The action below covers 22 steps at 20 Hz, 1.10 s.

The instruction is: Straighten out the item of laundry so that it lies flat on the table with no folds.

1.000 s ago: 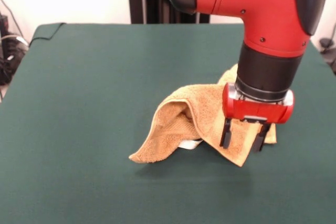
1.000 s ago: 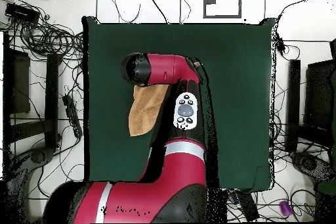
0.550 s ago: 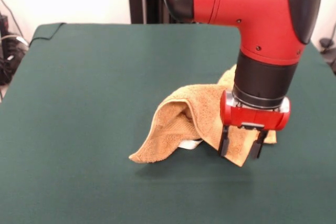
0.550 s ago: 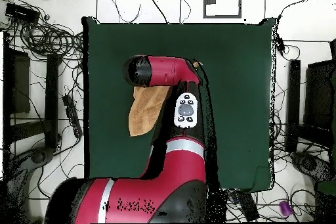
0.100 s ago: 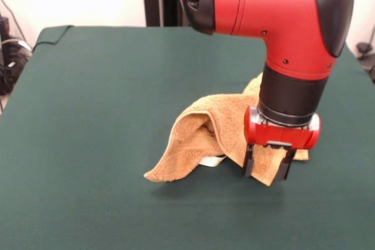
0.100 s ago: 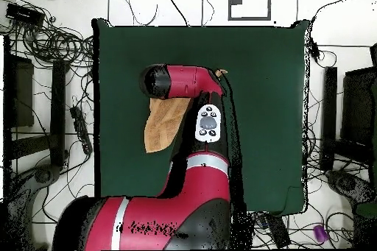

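One crumpled towel (image 5: 202,139), small white tag (image 5: 212,160)

A: so one cam sits low across the table (image 5: 88,115), close in, facing the arm (image 5: 275,21)?

B: yep. the other looks straight down from high up, whole table (image 6: 272,115) plus floor clutter. both catch the towel (image 5: 199,139) mid-table.

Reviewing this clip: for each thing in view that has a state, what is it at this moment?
towel: crumpled on the table, folded over itself with a raised hump, not flat; a small white tag shows under its near fold.
gripper: open, fingers pointing down, straddling the towel's near corner on the front view's right.
table: covered in dark green cloth, carrying only the towel.
arm: reaching over the table, hiding part of the towel in the overhead view.
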Tool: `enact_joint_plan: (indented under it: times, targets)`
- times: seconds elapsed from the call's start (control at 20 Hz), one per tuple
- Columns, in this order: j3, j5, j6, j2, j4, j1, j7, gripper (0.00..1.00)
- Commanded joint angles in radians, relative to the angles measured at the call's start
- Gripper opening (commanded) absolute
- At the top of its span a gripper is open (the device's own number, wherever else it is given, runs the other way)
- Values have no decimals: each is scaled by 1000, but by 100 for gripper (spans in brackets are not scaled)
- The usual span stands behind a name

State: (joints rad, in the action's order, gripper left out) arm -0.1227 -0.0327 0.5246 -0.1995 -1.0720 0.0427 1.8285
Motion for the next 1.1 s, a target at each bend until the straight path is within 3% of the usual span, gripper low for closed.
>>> enact_joint_plan:
  times: [0.05,1.1]
  targets:
    - [49,-41,6,-15,-91,11,203,100]
    - [40,-45,20,-60,-177,24,218,100]
